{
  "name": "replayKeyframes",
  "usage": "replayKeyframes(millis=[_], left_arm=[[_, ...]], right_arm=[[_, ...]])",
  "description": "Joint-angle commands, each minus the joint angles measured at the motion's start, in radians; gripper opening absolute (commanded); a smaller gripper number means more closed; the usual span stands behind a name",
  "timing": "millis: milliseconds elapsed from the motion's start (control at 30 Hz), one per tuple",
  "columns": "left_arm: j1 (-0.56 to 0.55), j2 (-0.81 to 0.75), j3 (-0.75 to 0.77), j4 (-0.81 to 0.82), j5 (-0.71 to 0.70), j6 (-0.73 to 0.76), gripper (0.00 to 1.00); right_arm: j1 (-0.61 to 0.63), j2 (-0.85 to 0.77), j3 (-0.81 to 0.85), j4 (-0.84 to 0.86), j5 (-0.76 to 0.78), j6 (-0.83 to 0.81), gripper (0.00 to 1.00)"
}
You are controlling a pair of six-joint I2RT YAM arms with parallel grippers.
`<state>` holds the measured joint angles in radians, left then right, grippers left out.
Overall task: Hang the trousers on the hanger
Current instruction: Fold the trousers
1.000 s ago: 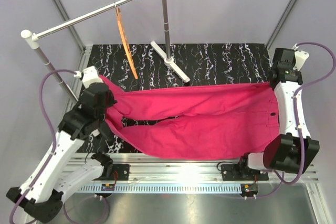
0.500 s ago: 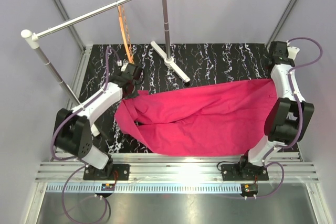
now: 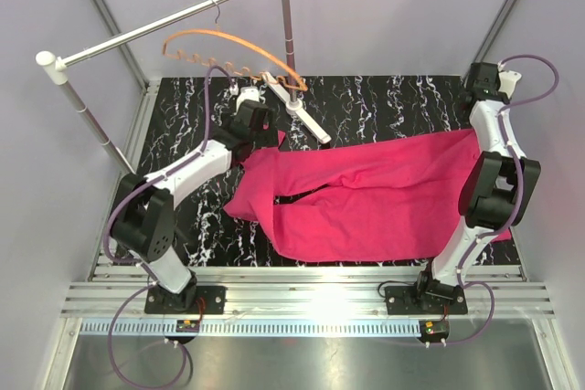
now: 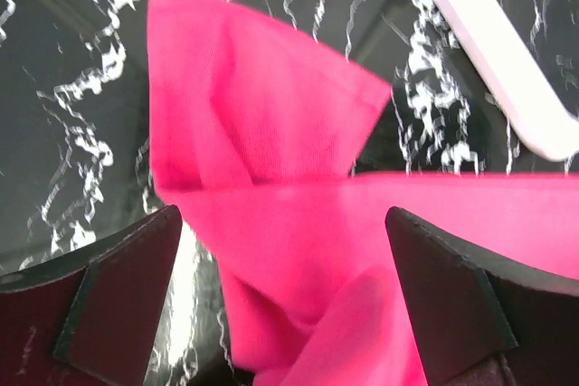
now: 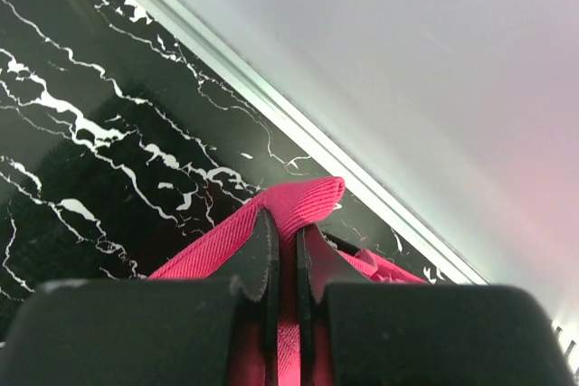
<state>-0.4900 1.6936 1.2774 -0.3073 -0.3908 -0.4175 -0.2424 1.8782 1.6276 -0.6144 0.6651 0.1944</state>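
Note:
The bright pink trousers (image 3: 366,198) lie spread over the black marble table, waist to the right and leg ends at the back left. My left gripper (image 3: 260,127) hovers over those leg ends (image 4: 262,124), its jaws wide open (image 4: 285,291) with loose cloth below them and nothing gripped. My right gripper (image 3: 478,123) is at the back right corner, shut on a fold of the waist cloth (image 5: 303,201) that pokes out past its fingertips (image 5: 282,264). The orange hanger (image 3: 233,43) hangs by its dark hook from the silver rail (image 3: 155,32), turned broadside, just behind the left gripper.
The rail's upright post (image 3: 288,34) stands on a white foot (image 3: 302,114), which also shows in the left wrist view as a white bar (image 4: 493,47) close to the leg ends. The table's metal edge and the grey wall (image 5: 271,115) run right behind the right gripper.
The left gripper carried the leg ends to the right and slightly back under the hanger, then opened and let them drop. The hanger swung from edge-on to broadside. The right gripper drew the waist toward the back right.

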Motion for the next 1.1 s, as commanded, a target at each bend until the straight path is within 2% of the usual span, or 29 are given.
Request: replayKeyframes(millis=[0, 100, 133, 233, 400, 667, 800, 867, 1067], left_arm=[[-0.013, -0.124, -0.108, 0.122, -0.042, 0.022, 0.99], [0.026, -0.164, -0.229, 0.181, -0.051, -0.006, 0.99], [0.048, -0.158, -0.262, 0.201, -0.016, -0.016, 0.99], [0.114, -0.094, -0.283, 0.23, -0.002, -0.047, 0.99], [0.155, -0.003, -0.285, 0.322, 0.007, -0.072, 0.99], [0.231, 0.158, -0.219, 0.479, 0.185, -0.127, 0.99], [0.241, 0.195, -0.158, 0.442, 0.176, -0.132, 0.99], [0.248, 0.236, -0.089, 0.346, 0.167, -0.147, 0.99], [0.272, 0.297, -0.041, 0.28, 0.239, -0.195, 0.98]], right_arm=[[-0.017, -0.024, 0.002, 0.071, 0.056, -0.013, 0.0], [-0.017, -0.028, -0.026, 0.084, 0.047, -0.009, 0.0], [-0.017, -0.03, -0.032, 0.085, 0.044, -0.007, 0.0], [-0.017, -0.034, -0.057, 0.088, 0.021, 0.002, 0.0], [-0.018, -0.04, -0.081, 0.104, 0.001, 0.004, 0.0], [-0.017, -0.057, -0.098, 0.114, -0.041, 0.007, 0.0], [-0.017, -0.05, -0.1, 0.113, -0.048, 0.007, 0.0], [-0.017, -0.045, -0.1, 0.113, -0.05, 0.005, 0.0], [-0.017, -0.053, -0.107, 0.107, -0.042, 0.004, 0.0]])
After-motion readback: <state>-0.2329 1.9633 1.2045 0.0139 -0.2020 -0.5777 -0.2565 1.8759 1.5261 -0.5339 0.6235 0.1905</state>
